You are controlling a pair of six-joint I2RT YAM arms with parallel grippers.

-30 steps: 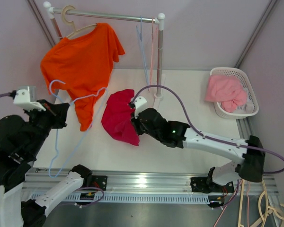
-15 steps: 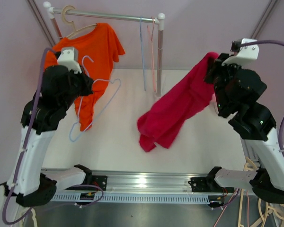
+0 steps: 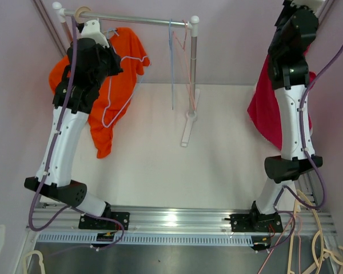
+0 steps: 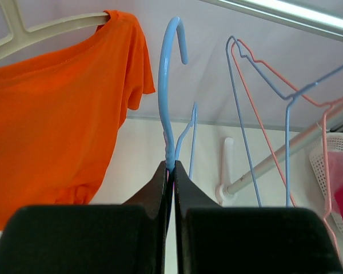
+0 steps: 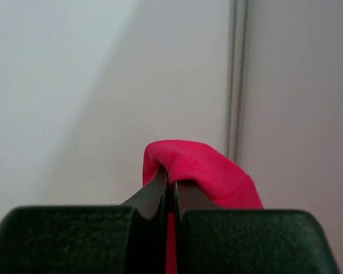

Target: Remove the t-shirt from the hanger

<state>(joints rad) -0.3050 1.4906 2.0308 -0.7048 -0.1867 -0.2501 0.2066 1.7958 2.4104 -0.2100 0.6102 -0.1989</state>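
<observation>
The left jaws are clenched on the neck of the bare blue hanger (image 4: 163, 85), held up just below the rail (image 3: 137, 20) and in front of the orange shirt (image 3: 111, 105) that hangs there. The right jaws, raised high at the right side, are pinched shut on a fold of the red t-shirt (image 3: 266, 114). It is off the hanger and well apart from it, drooping beside the right arm above the surface (image 3: 160, 160).

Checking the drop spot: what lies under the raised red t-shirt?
From above, the red t-shirt and right arm hide whatever is below. The left wrist view shows a white basket beyond the rack.
</observation>
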